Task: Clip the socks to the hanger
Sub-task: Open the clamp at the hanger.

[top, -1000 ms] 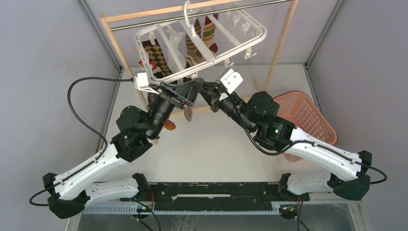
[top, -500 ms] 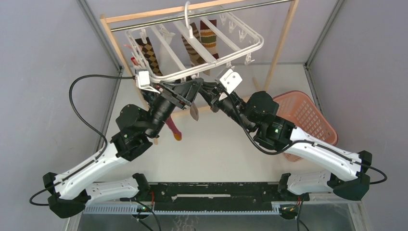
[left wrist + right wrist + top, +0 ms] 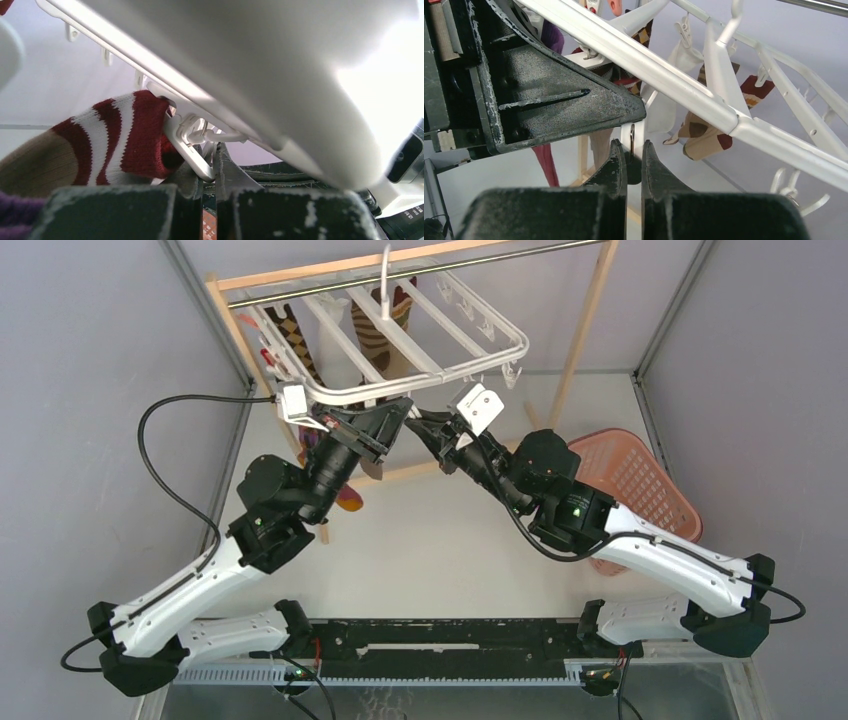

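Your right gripper [image 3: 631,155] is closed down narrow on a white clip [image 3: 638,127]. The clip hangs under the near bar of the hanger [image 3: 450,368], and its metal spring ring sits right between your fingertips. Your left gripper [image 3: 207,175] meets it from the other side, so the two tools are nose to nose beneath that bar. Its jaws are also narrow, pinched on the clip beside the sock's dark-red-and-white striped cuff. The cuff is pressed up against the clip's mouth, and the tan body trails away to the left. You cannot tell from the wrist views whether the clip has actually caught the fabric.

The hanger hangs tilted by its hook from the metal rod [image 3: 300,290] of the wooden rack [image 3: 585,330], with the near bar low over your grippers. The hung socks [image 3: 380,340] are an argyle one at the far left and a striped one near the middle, dangling from clips farther back. A pink basket [image 3: 640,475] sits on the table [image 3: 450,550] behind your right arm.
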### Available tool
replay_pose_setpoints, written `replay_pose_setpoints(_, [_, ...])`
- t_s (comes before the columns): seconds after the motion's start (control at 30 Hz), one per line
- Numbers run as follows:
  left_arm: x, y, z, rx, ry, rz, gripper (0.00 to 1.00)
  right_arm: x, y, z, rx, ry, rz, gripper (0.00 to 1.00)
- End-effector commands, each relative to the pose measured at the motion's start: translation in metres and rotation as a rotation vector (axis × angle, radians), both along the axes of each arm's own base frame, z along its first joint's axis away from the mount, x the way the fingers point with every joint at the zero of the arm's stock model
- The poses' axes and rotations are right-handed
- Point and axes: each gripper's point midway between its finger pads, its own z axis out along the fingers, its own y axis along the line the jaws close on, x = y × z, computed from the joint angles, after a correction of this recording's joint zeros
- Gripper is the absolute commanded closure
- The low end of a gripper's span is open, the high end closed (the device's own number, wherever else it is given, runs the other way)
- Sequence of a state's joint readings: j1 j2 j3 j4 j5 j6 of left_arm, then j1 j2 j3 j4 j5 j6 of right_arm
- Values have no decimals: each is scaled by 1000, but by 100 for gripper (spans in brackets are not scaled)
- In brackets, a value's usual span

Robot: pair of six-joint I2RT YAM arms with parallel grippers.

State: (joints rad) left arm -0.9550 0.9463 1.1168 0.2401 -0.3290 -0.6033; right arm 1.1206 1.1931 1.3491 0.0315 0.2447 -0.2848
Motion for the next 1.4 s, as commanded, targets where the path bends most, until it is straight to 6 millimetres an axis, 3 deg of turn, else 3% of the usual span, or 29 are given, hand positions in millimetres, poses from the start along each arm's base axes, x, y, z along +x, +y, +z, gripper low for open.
replay_pose_setpoints(0.0, [-5,7,19,-48,-26,-7,100,-18,10,-2,-9,-2,88,100])
replay_pose_setpoints(0.03, [-5,8,18,-48,-25,-5,100,-17,9,-2,-4,-3,78,97])
replay_pose_setpoints(0.17, [-5,11,15,-49,-22,6,100,-12,0,-3,8,-9,35,60])
replay_pose_setpoints(0.23, [-5,12,15,-50,-23,4,100,-12,-4,-3,13,-9,29,51])
replay_pose_setpoints(0.63, [-6,10,9,-46,-20,-7,100,-8,-6,-2,15,-17,10,51])
replay_pose_setpoints(0.83, [-5,14,2,-39,-11,8,100,4,-26,-15,6,32,-51,45])
replay_pose_setpoints(0.97, [-4,15,-3,-35,-5,12,100,23,-69,-38,59,116,-129,44])
replay_pose_setpoints(1.1, [-5,15,-5,-31,-5,7,100,42,-127,-71,85,198,-288,44])
replay_pose_setpoints(1.2, [-5,14,-7,-29,-3,1,100,66,-187,-107,135,316,-523,42])
replay_pose_setpoints(1.37, [-5,12,-14,-26,3,-6,100,93,-299,-175,383,574,-936,25])
